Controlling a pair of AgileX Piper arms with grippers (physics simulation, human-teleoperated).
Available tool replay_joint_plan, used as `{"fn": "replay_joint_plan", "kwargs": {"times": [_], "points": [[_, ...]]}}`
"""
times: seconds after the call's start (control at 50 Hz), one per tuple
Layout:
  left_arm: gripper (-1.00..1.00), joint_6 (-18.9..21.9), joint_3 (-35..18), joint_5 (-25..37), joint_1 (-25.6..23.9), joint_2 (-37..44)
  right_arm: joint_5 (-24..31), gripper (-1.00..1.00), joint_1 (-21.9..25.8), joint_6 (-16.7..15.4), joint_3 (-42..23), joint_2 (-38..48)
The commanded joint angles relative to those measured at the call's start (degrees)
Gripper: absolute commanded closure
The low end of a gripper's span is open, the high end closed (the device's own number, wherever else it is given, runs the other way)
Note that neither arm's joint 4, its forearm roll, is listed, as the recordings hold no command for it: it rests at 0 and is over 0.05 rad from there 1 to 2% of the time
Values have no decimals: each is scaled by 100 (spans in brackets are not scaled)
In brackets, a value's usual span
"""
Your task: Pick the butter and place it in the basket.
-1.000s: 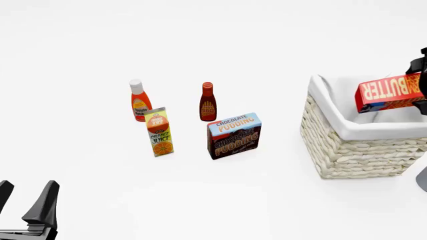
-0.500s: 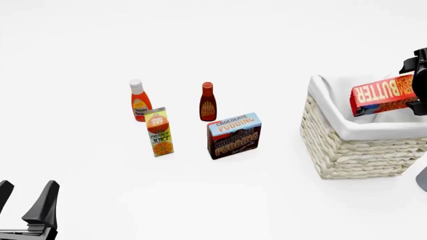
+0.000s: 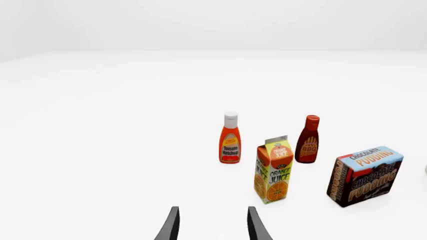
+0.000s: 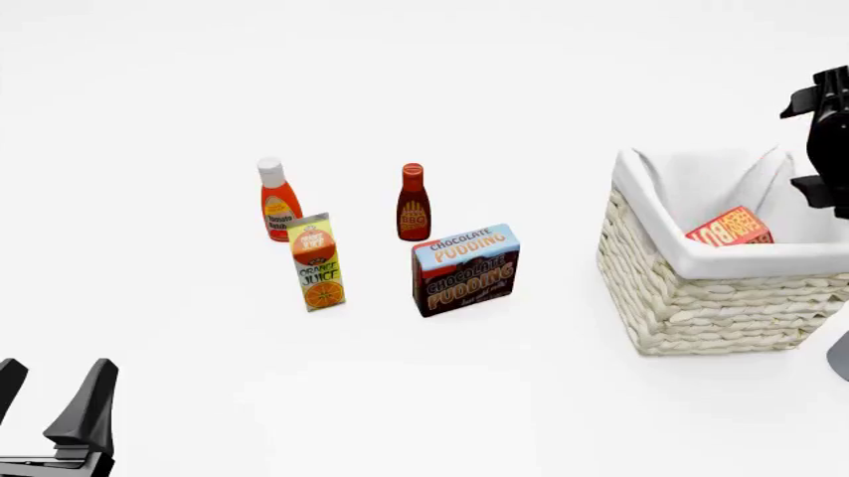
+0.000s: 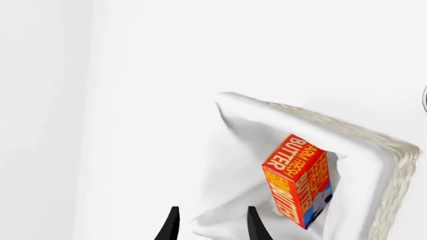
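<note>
With the right jaws (image 5: 210,222) spread and nothing between them, the butter (image 5: 298,180) is out of the grip and sits inside the basket (image 4: 690,298), down in the white liner. Wrist view shows both finger tips apart, carton clear of them and beyond, no contact.

Step in hand, as I read it: release is done, placement looks complete. Next move should be a plain retreat of the right arm, straight up and away from the basket rim so the fingers don't snag the folded cloth or nudge the carton. No regrasp needed unless the carton has to lie flat.

Butter pose: not flat. From the front only one red corner with lettering pokes above the near rim (image 4: 729,227), tilted, resting toward the basket's near wall. In the wrist view its long axis runs steeply down into the basket, "BUTTER" side facing the camera, blue end panel at the lower, deeper end. Whether it leans on the liner or the wall, can't tell.

Left jaws (image 3: 210,225) are parted too, empty, parked low near the surface edge, well apart from the groceries.
</note>
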Motion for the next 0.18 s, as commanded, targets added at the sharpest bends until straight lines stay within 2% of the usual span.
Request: {"fn": "replay_joint_plan", "kwargs": {"times": [0.02, 0.1, 0.18], "points": [[-100, 0, 0, 0, 0, 0, 31, -100, 86, -29, -26, -192], [-100, 0, 0, 0, 0, 0, 55, -100, 130, -21, 29, -310], [-100, 0, 0, 0, 0, 0, 98, -100, 133, -145, 36, -698]]}}
